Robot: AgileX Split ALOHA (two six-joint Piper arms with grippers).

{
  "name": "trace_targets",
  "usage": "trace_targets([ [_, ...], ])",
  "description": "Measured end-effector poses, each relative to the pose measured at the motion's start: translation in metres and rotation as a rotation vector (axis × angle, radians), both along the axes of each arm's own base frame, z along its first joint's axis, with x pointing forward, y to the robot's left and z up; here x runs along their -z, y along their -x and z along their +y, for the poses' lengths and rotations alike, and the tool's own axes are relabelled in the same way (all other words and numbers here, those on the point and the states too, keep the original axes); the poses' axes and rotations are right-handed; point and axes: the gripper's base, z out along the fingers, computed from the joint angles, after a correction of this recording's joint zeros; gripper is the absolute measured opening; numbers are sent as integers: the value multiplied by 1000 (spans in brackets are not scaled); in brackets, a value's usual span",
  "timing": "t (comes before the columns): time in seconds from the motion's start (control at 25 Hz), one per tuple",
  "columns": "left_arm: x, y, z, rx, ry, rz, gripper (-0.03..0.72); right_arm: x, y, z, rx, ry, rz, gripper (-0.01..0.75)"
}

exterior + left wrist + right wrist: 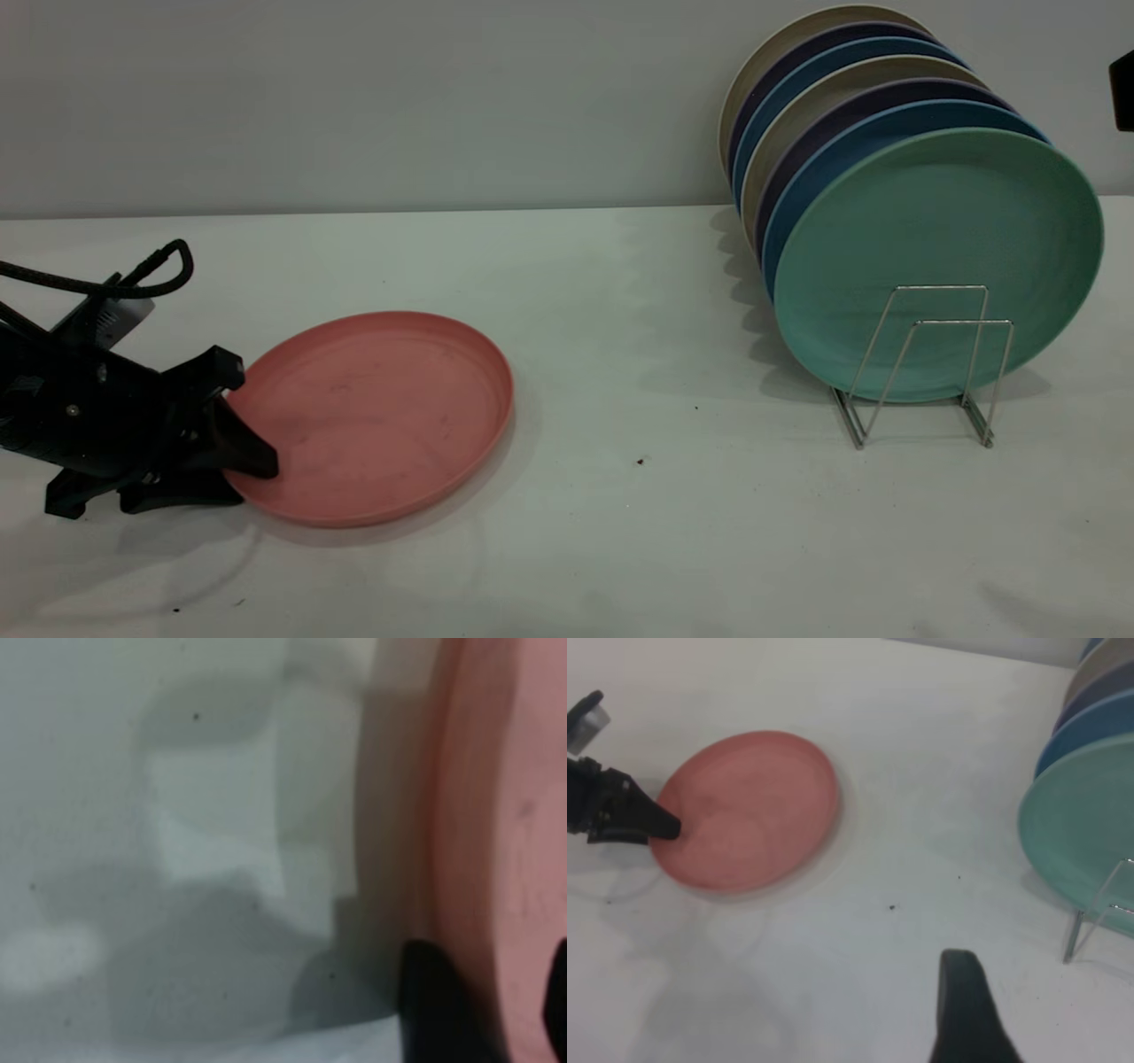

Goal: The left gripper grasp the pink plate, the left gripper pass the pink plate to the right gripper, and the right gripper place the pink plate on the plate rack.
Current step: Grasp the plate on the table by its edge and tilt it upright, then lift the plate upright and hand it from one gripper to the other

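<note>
At the exterior view's left edge, the left hand [232, 447] lies low on the white counter [620, 496], a looped black cable [133, 275] and a small silver-grey box [111, 321] on top of it. Its two wedge fingers straddle the rim of the pink plate [381, 412] at the plate's nine o'clock: one finger rests inside the plate, the other sits outside and under the rim. They are closing but not yet clamped tight on the rim. In the left wrist view one dark fingertip [438, 1001] stands at the outer side of the plate's rim [469, 815], a second showing at the frame's edge over the plate floor.

The pink plate lies on the counter left of centre, open side up, faint dark smudges on its floor. A few dark specks dot the counter between it and the rack.

At three o'clock from the plate, well apart, stands the wire rack [921, 363]. It holds a row of plates on edge, leaning back, with a mint-green plate [939, 257] in front and blue, purple and beige ones behind. Two wire loops at the near end stand free.

The right hand [966, 1010] hangs above the counter between plate and rack; only one dark finger shows in its wrist view, but it is part open.
</note>
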Motion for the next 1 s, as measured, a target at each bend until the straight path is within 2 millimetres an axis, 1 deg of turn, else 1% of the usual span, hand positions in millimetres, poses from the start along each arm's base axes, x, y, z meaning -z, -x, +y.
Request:
trace_targets([
  [0.04,0,0,0,0,0,1,259,0,0,0,1,-2,0,479],
  [0.16,0,-1,1,-4,-8,1,84,-1,0,1,3,-22,4,479],
  [0.24,0,-3,2,-6,-21,-3,28,-1,1,3,-14,-40,18,479],
  [0.4,-2,-11,4,-5,-43,-26,16,-1,5,8,-57,-100,56,479],
  [0.56,-10,-21,2,7,-10,-75,15,6,-1,11,-59,-132,111,480],
  [0.68,-22,-27,0,19,17,-123,15,17,-10,12,-55,-144,176,480],
  [0.8,-40,-31,-1,38,25,-183,15,30,-20,14,-57,-157,227,480],
  [1.0,-65,-34,-6,79,70,-271,15,53,-43,18,-55,-209,266,480],
])
